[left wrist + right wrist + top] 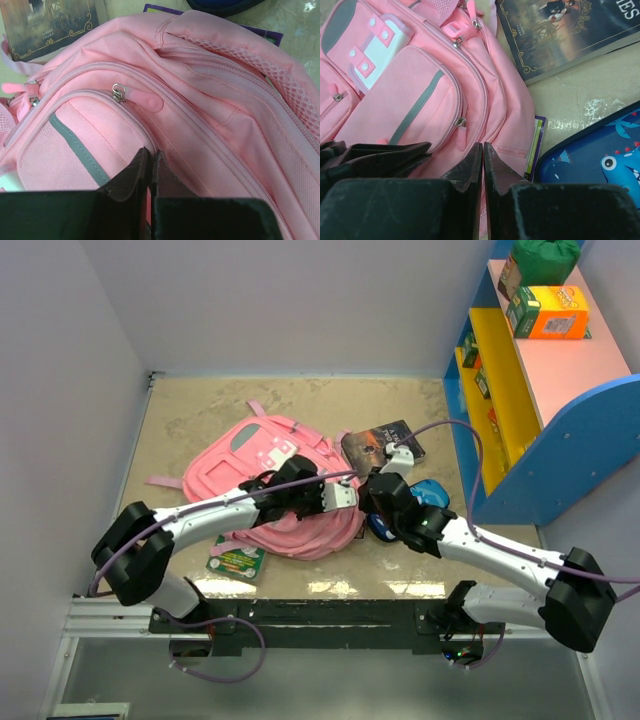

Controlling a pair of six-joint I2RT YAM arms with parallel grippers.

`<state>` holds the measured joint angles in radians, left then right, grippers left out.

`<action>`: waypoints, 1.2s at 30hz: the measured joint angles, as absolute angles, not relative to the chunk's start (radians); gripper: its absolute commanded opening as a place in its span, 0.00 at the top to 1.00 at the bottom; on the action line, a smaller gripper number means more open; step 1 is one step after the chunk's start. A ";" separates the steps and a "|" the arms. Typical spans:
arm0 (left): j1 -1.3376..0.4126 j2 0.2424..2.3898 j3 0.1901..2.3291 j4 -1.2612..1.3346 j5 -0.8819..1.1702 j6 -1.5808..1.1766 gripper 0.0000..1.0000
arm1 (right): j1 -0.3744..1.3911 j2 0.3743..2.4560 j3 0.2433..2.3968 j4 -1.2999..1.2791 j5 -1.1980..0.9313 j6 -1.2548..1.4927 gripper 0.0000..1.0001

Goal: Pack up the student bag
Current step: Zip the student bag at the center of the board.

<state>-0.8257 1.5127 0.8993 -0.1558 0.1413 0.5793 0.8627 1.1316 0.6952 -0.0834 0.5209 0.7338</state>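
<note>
On beige tabletop [190,425] between pale walls [290,300]: student bag [225,475], book [365,445]

I've got the student bag [225,475] in the middle of the table [180,425], book [380,445] behind its right side, pencil case [430,492] to its right, booklet [237,560] at its near-left edge.

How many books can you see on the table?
3. A dark book lies beyond the pink bag, a green booklet at its near left edge, and a purple-edged one peeks from under it. More may be hidden underneath.
</note>
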 measured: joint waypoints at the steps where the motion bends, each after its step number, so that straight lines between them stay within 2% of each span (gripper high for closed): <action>1: -0.824 1.505 0.904 -0.170 0.153 0.598 1.00 | 0.863 1.143 0.695 -0.080 0.516 0.734 0.92; 9: -0.812 1.420 1.083 -0.576 0.308 0.927 1.00 | 0.863 1.169 0.664 -0.040 0.461 0.707 0.82; 15: -0.784 1.303 1.113 -0.806 0.369 1.154 1.00 | 0.863 1.083 0.607 0.051 0.392 0.668 0.67; 21: -0.766 1.221 1.071 -0.775 0.375 1.156 1.00 | 0.891 1.054 0.538 0.134 0.331 0.683 0.52; 24: -0.766 1.220 1.020 -0.710 0.368 1.098 1.00 | 0.957 1.075 0.540 0.135 0.332 0.690 0.49; 36: -0.767 1.220 0.999 -0.633 0.347 0.978 1.00 | 1.073 1.102 0.584 0.158 0.358 0.752 0.47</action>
<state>-0.7670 1.2198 0.9993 -0.6327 0.3470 0.9775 1.0725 1.1019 0.5838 0.1577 0.3584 0.7517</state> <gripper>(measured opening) 0.049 0.525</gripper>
